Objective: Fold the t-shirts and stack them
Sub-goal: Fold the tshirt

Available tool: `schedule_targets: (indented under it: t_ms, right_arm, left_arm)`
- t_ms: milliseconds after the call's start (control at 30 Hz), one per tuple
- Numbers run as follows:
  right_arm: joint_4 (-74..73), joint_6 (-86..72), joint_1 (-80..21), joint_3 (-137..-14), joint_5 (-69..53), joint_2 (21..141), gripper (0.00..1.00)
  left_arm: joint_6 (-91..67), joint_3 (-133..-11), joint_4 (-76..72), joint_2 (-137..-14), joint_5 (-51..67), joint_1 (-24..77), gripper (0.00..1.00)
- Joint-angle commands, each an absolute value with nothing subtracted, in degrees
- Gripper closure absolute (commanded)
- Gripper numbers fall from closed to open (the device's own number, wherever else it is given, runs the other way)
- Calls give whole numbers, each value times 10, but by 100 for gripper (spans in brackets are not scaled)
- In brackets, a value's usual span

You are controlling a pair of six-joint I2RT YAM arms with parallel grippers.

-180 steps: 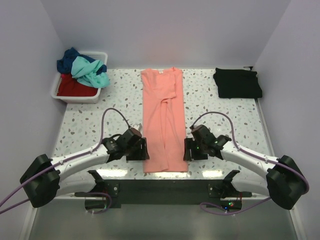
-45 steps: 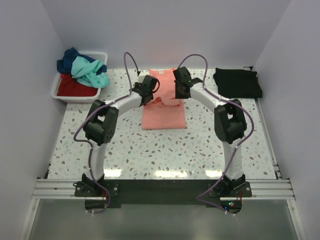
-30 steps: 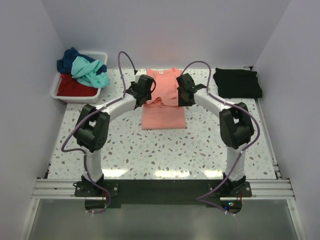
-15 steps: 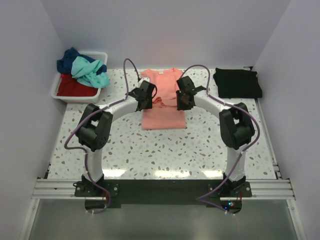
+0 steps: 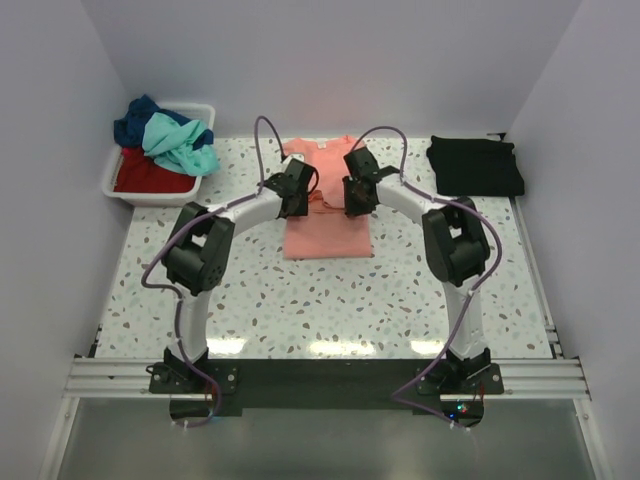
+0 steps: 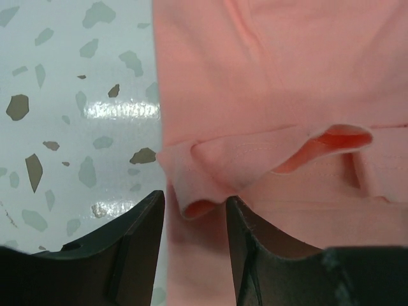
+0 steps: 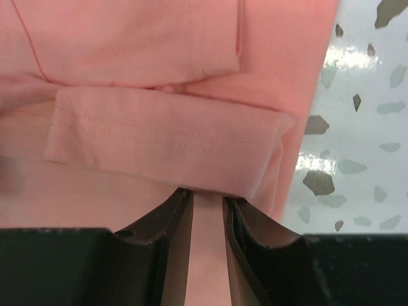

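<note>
The salmon-pink t-shirt (image 5: 326,235) lies at the back centre of the table, folded in half, with its hem doubled over the upper part. My left gripper (image 5: 296,193) hovers at the fold's left edge. In the left wrist view its jaws (image 6: 195,203) stand open with a curled corner of the hem (image 6: 191,194) loose between the tips. My right gripper (image 5: 356,194) is at the right edge. Its jaws (image 7: 207,196) are parted narrowly, the hem (image 7: 166,143) lying just at the tips, not pinched. A folded black t-shirt (image 5: 475,166) rests at the back right.
A white plastic bin (image 5: 205,108) at the back left holds the teal (image 5: 185,146), navy (image 5: 133,122) and red (image 5: 148,176) t-shirts in a heap. Both arms arch over the table's middle, and white walls close in on three sides.
The long pink shirt was folded in half, its near hem carried toward the far end. Over the last second both grippers drew back slightly from the collar and came closer together.
</note>
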State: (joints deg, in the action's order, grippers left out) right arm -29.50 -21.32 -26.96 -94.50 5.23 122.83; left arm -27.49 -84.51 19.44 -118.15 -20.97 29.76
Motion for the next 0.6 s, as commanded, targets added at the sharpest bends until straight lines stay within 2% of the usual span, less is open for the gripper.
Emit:
schedule_targets:
  t_ms: [0, 200, 567]
  right_arm:
    - [-301, -202, -271, -1006, 62, 1251, 71]
    - [-296, -196, -271, -1052, 105, 1276, 73]
    - [-286, -173, -265, -1151, 177, 1317, 75]
  left_arm:
    - [-257, -903, 186, -1206, -224, 297, 52]
    - [-266, -956, 192, -1250, -278, 291, 52]
    - [-255, -979, 85, -1250, -365, 287, 51]
